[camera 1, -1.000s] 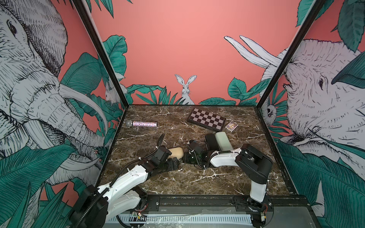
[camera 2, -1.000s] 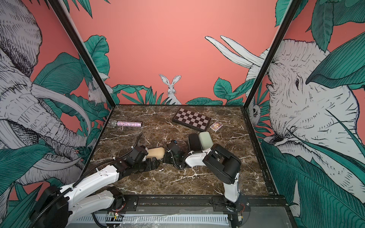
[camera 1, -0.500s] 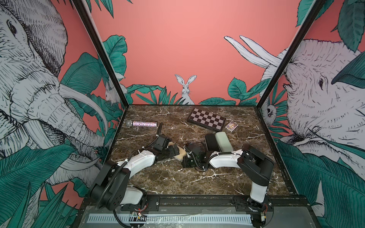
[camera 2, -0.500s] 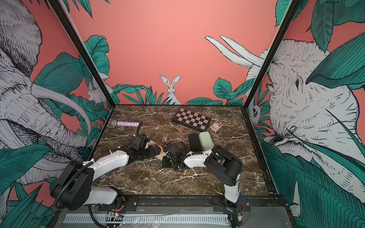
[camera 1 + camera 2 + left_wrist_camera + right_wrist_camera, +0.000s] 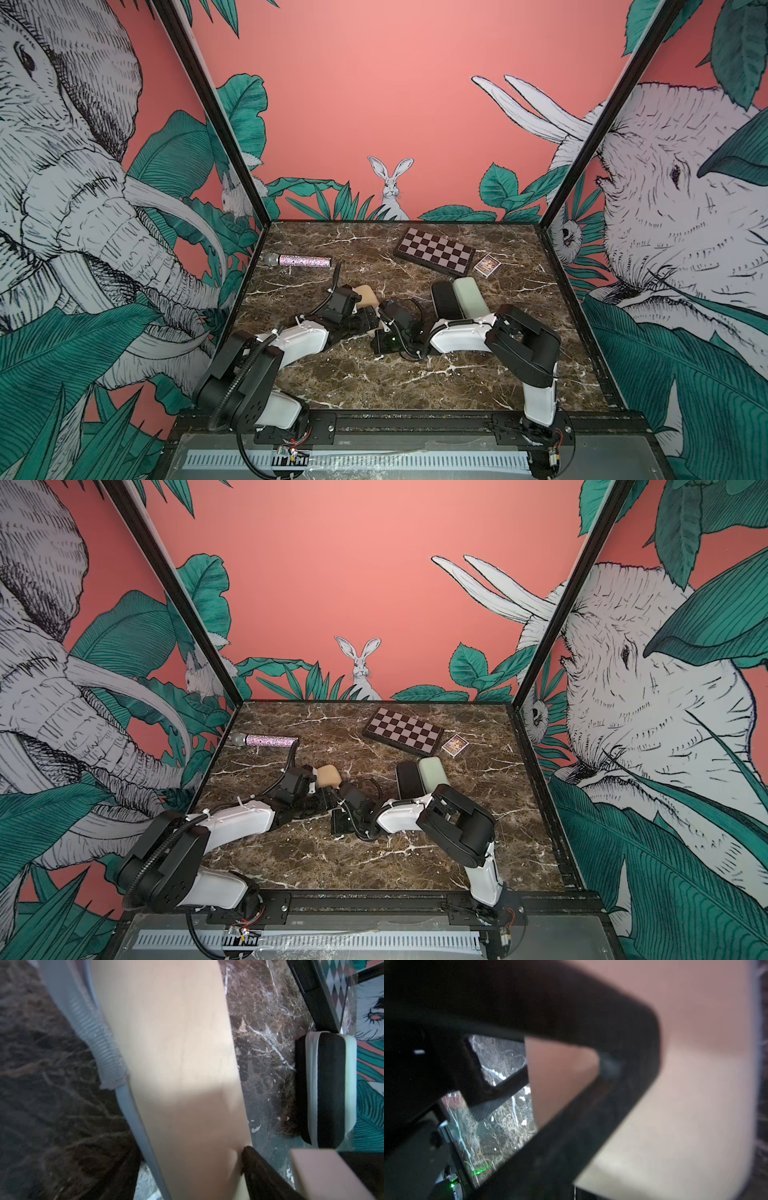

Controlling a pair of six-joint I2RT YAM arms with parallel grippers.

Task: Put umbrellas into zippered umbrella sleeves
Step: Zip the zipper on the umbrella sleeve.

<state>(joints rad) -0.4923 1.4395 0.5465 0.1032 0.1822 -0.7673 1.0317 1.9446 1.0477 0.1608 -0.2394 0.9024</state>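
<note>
Nearer the robot than the chequered folding chessboard box (image 5: pixel 434 250), and off to its left, the beige hard-shell zippered umbrella sleeve (image 5: pixel 366 296) lies flat on the brown marble-patterned counter (image 5: pixel 374 386). Its long axis runs roughly away from the robot's base. The two arms meet over its near end. The left pincer (image 5: pixel 368 322) comes across it from the left and the right pincer (image 5: pixel 383 312) from the right, so neither arm is clearly nearer. The right pincer is closed tight against the shell, and what it pinches, if anything, is hidden. The left pincer is mostly open and closing. The left wrist view shows the sleeve (image 5: pixel 176 1064) filling the frame lengthwise, a grey zip band (image 5: pixel 99 1043) along one long side and a dark fingertip (image 5: pixel 252 1159) touching the other. The black sleeve (image 5: pixel 444 301) and pale mint sleeve (image 5: pixel 469 297) lie side by side just on the near side of the chessboard, apparently shut. No umbrella shows loose. The coming move is probably the left pincer's grip on the beige sleeve.
</note>
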